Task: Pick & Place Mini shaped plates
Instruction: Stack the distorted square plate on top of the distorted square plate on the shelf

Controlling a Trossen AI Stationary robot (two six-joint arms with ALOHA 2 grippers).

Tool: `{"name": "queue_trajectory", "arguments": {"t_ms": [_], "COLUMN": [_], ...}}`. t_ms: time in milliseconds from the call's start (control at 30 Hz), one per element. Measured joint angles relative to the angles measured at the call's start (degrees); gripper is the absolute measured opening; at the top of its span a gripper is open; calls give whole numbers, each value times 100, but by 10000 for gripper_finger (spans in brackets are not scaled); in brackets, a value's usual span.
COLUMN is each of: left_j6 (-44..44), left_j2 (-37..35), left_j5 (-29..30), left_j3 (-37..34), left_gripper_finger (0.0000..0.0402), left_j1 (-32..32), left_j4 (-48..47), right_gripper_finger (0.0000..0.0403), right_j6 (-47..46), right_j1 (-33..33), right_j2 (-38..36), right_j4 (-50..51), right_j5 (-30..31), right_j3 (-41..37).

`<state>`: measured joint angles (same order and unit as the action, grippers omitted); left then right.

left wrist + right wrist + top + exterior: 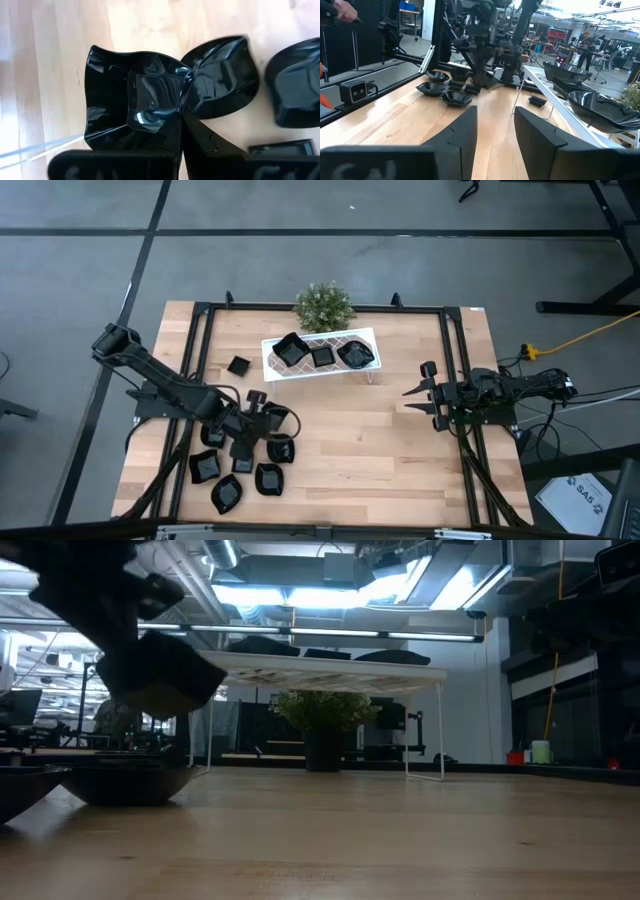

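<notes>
My left gripper [258, 420] [180, 127] is shut on a glossy black square mini plate with wavy walls [135, 100] [160, 670]. It hangs over the cluster of several black mini plates [240, 470] lying on the table's near left. Three more plates [322, 355] sit on top of the white rack [275, 370] at the far middle, and one [238, 365] lies alone left of the rack. My right gripper [412, 398] [495, 130] waits open at the table's right side, pointing level toward the left, with nothing between its fingers. My left gripper pinches the square plate's rim [172, 117] between its two fingers, on the side nearest the wrist. The fingers come slanting down from the table's left. The plate is lifted clear of the table [165, 690], hollow side up, and hangs out past the fingertips.
A small green plant [323, 305] stands behind the rack at the far edge. Black frame rails [200, 380] run along the table's left and right sides. Bare wood [370, 450] lies between the plate cluster and my right arm.
</notes>
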<state>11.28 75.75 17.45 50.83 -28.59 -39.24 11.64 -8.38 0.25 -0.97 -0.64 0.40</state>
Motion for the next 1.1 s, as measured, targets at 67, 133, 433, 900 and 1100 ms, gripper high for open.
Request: {"name": "queue_trajectory", "arguments": {"t_ms": [67,133,433,900,1100], "left_j6": [0,0,-180,-531,-1553], "left_j2": [0,0,0,-457,-511], "left_j5": [0,2,233,910,1047], "left_j3": [101,204,725,1141,1141], "left_gripper_finger": [2,2,2,2,2], "left_j1": [-57,-98,-213,11,504], "left_j4": [0,-2,-3,-199,-111], "right_gripper_finger": [129,129,129,129,129], "right_j6": [0,0,0,0,0], "right_j1": [1,2,2,1,1], "right_j2": [0,0,0,0,0], "right_j4": [1,0,0,1,2], "right_j5": [0,0,0,-1,-2], "right_j3": [0,0,0,1,0]}}
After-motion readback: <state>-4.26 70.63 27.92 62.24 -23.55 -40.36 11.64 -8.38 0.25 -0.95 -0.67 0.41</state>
